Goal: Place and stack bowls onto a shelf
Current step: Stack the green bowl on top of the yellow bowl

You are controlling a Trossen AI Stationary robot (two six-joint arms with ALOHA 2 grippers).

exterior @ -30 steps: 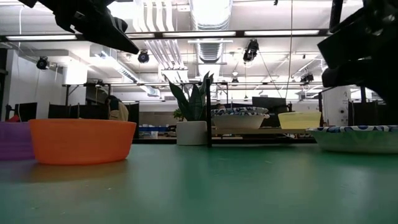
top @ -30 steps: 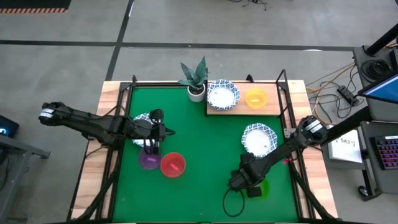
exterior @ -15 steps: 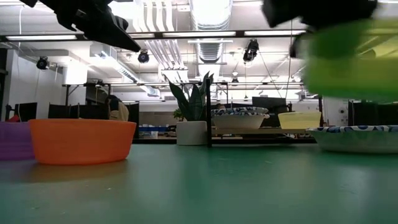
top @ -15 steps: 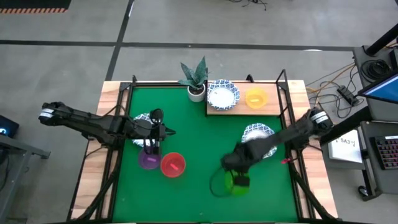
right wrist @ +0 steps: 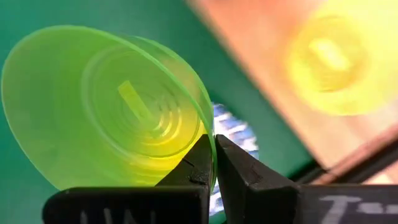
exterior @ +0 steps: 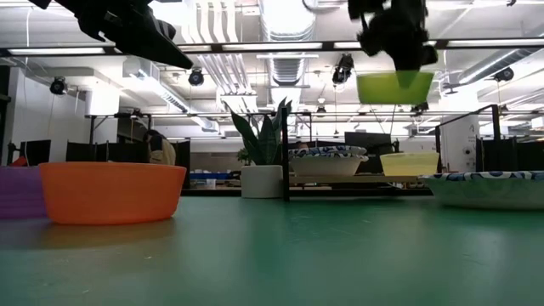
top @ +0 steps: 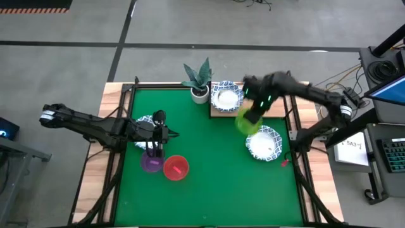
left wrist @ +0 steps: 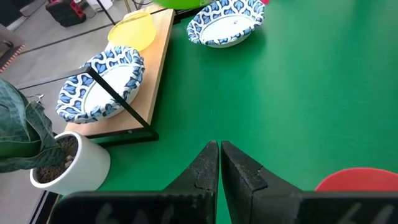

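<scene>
The right end effector [right wrist: 212, 163] is gripping the green bowl [top: 247, 120] by its rim, carrying it in the air beside the shelf [top: 235, 110], apparently toward stacking in the yellow bowl [top: 260, 99], which needs centring before release.

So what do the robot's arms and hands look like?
Both arms are dark, nearly black, long and thin with chunky joints. The left arm has a pale grey band near its outer end, and so does the right arm. Each ends in a hand of two flat, dark, wedge-shaped fingers with a rough, grainy surface; the right hand's fingers look the same.
</scene>
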